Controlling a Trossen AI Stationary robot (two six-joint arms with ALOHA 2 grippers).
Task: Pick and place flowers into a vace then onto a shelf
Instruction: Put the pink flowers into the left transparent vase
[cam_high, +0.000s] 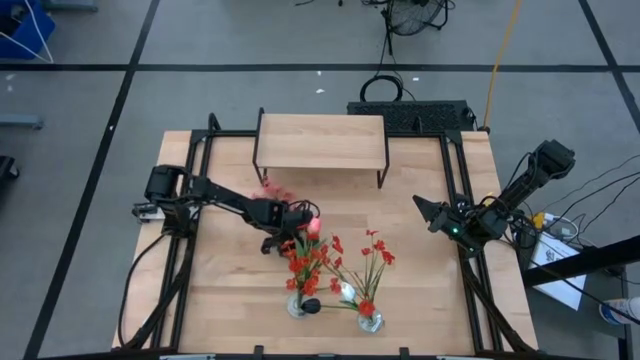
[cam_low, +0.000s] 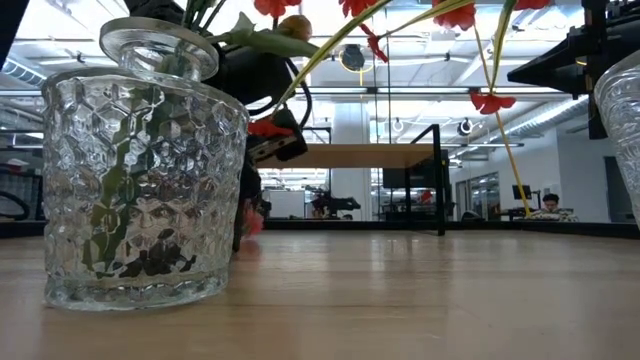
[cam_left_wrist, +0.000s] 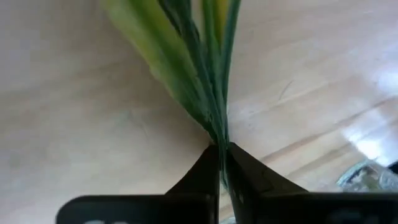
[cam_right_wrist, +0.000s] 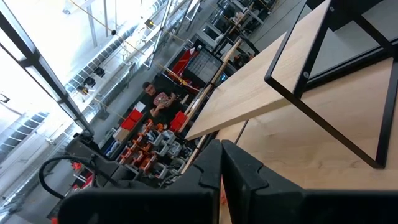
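A: Where does the work stand?

B: The left gripper (cam_high: 300, 222) sits near the middle of the table (cam_high: 420, 290), just behind the two glass vases at the front edge. Its jaws are pressed together on green flower stems (cam_left_wrist: 205, 74); the left wrist view shows the stalks pinched right at the fingertips.

A: So which step is this?

B: I judge it is just taking hold of the loose pink flowers that lie on the table behind the left vase (cam_high: 300, 305). The other vase (cam_high: 370, 322) holds a thinner spray just beside it. The shelf (cam_high: 322, 140) stands near the back edge, nothing on it.

A: How should it go on?

B: Lift straight up, slowly, so the stalks come clear of the table top. The blossoms of both bunches in the vases lean into each other, so a sideways knock could tip both over. The grip is at the very tips, and thin stems may slip through.

A: And the other arm?

B: The right gripper (cam_high: 437, 214) waits near the right edge, jaws closed on nothing, pointed toward the shelf.
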